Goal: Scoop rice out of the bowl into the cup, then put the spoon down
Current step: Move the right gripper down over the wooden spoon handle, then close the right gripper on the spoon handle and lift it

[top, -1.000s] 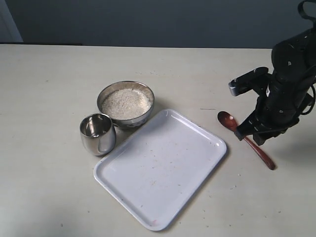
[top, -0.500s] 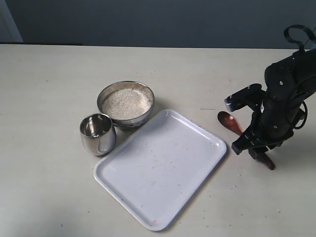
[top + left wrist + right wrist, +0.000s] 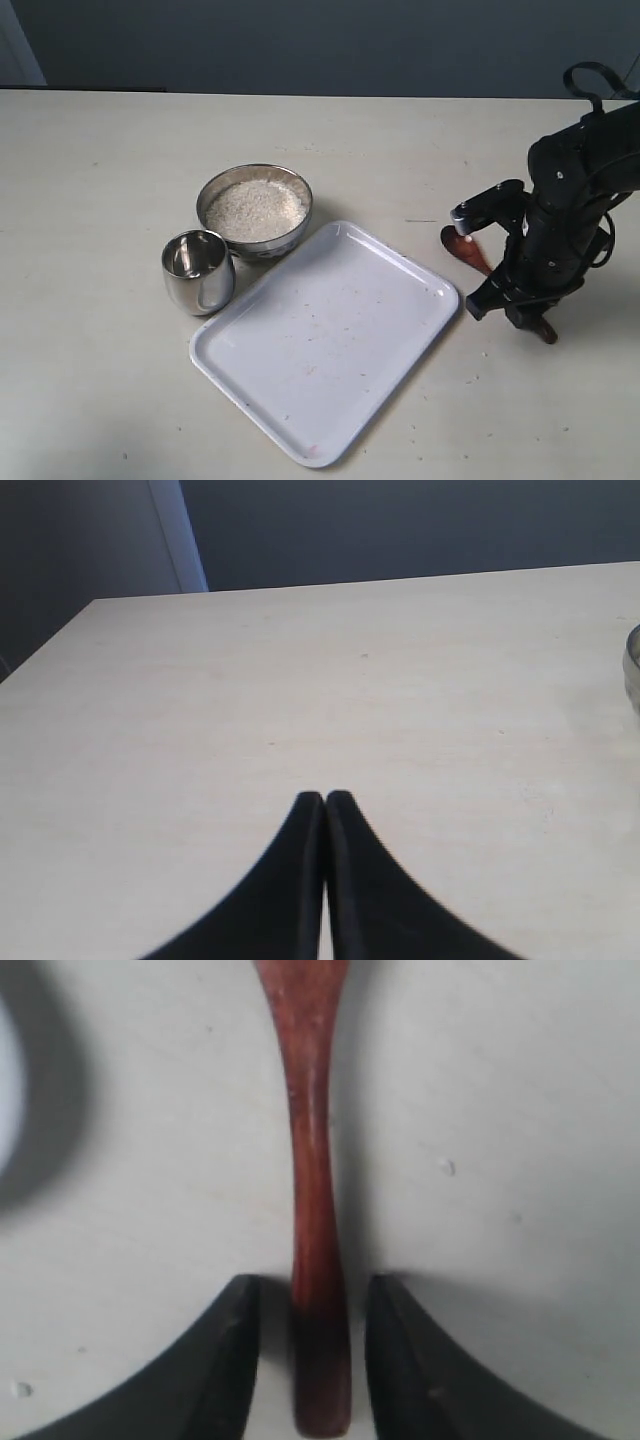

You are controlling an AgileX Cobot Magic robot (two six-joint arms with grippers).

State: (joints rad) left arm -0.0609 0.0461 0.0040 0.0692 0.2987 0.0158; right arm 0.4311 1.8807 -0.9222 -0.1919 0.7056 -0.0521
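Now we see our right tool (image 3: 312,1295) set low over the dark reddish-brown glossy wooden spoon (image 3: 308,1160). Its two black fingers (image 3: 235,1345) stand apart on either side of the slim handle, close to the handle's end. A narrow gap shows on each side, so the tool is not clamped on the wood. In the exterior view the same spoon (image 3: 462,245) lies flat on the pale beige surface (image 3: 100,180), to the right of the white rectangular plastic tray (image 3: 330,340) and apart from it. Its oval head sticks out on the tray side of the right tool (image 3: 520,305), and the tip of its handle shows on the other side.

Our left tool (image 3: 325,802) is out of the exterior view. Its own camera shows its dark fingers pressed together, holding nothing, over bare surface (image 3: 300,680).

We find the wide, shallow, shiny steel bowl (image 3: 272,246) just beside the tray's far left edge, filled with small white uncooked rice grains (image 3: 255,208). The small rounded steel cup (image 3: 198,270) stands upright just in front of the bowl on its left. We cannot tell whether the two touch. A few specks dot the tray's floor
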